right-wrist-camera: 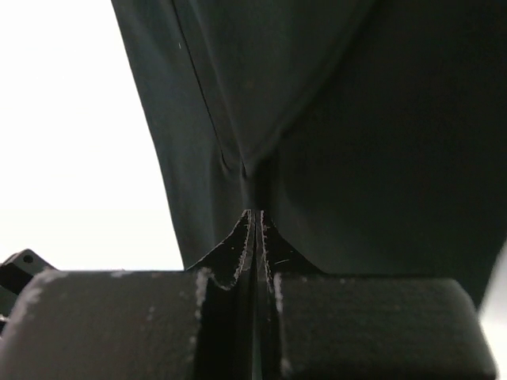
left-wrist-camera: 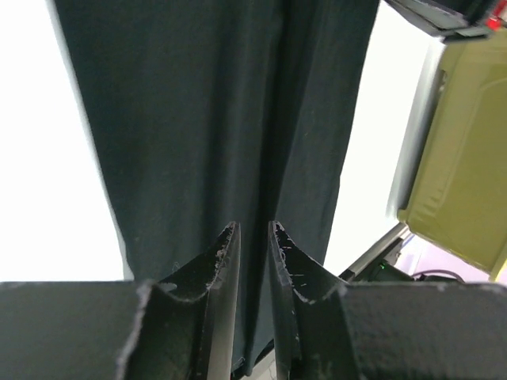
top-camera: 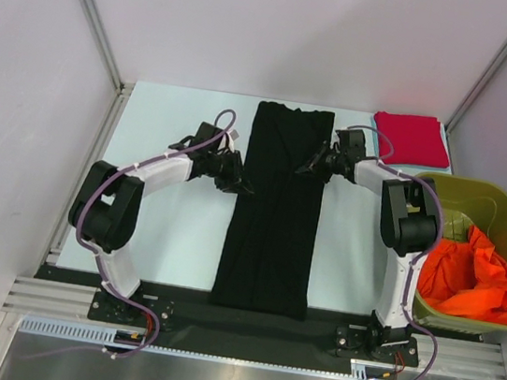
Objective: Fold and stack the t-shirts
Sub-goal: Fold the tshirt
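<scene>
We count three shirts: one black shirt (top-camera: 274, 212) at centre, one red shirt (top-camera: 412, 140) upper right, one orange shirt (top-camera: 477, 278) at right. One bin (top-camera: 462, 183), right edge; one table (top-camera: 164, 225). Two grippers: left gripper (top-camera: 236, 180) left of centre, right gripper (top-camera: 311, 167) right of centre.

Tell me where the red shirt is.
In the top view, the folded red shirt lies at the table's far right corner, beyond the green bin, right of the black shirt.

Bright even top view, table (left-wrist-camera: 55, 158) blown white in wrist views, black t-shirt (left-wrist-camera: 190, 111) murky
</scene>
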